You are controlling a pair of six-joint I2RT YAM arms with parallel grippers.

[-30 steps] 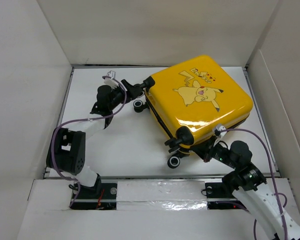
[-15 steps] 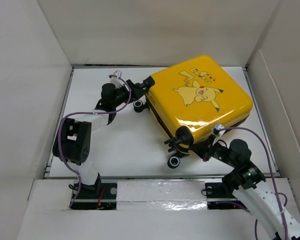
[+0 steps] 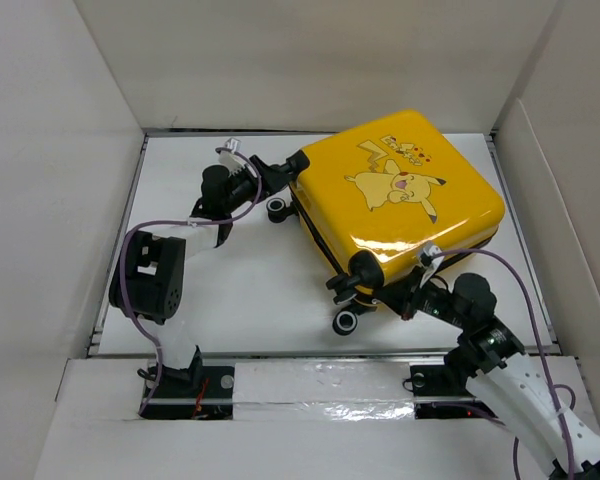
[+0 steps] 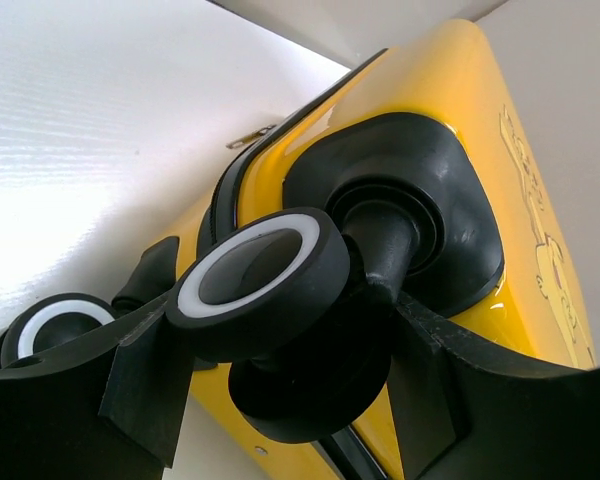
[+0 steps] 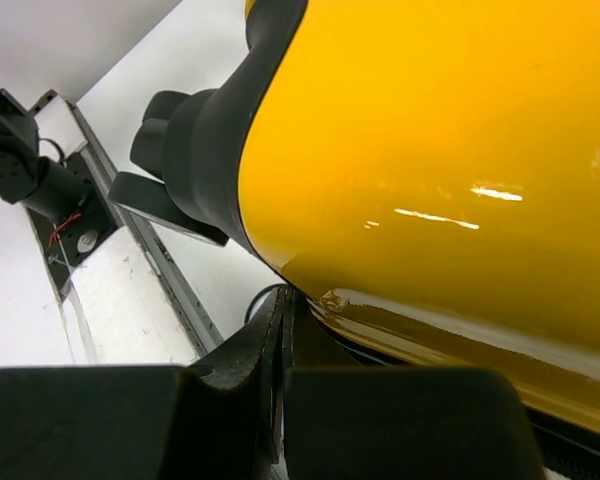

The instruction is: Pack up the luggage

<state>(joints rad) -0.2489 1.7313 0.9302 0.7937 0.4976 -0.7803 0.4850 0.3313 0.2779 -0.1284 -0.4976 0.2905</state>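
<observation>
White table [image 3: 230, 290] and walls [image 3: 330, 60] box in the scene. At left, the left gripper [image 3: 280, 178] has its jaws clamped either side of a wheel [image 4: 270, 290]. The luggage [image 3: 400, 215] lies flat at the far right, print up, lid down. At its near edge, the right gripper [image 5: 281, 320] presses its jaws together against the seam [image 5: 400, 335]. The luggage looks already shut, and nothing is being packed.

luggage [image 3: 400, 205] blocking right half of table [image 3: 240, 290], open surface near left, white walls [image 3: 60, 150] on three sides
</observation>
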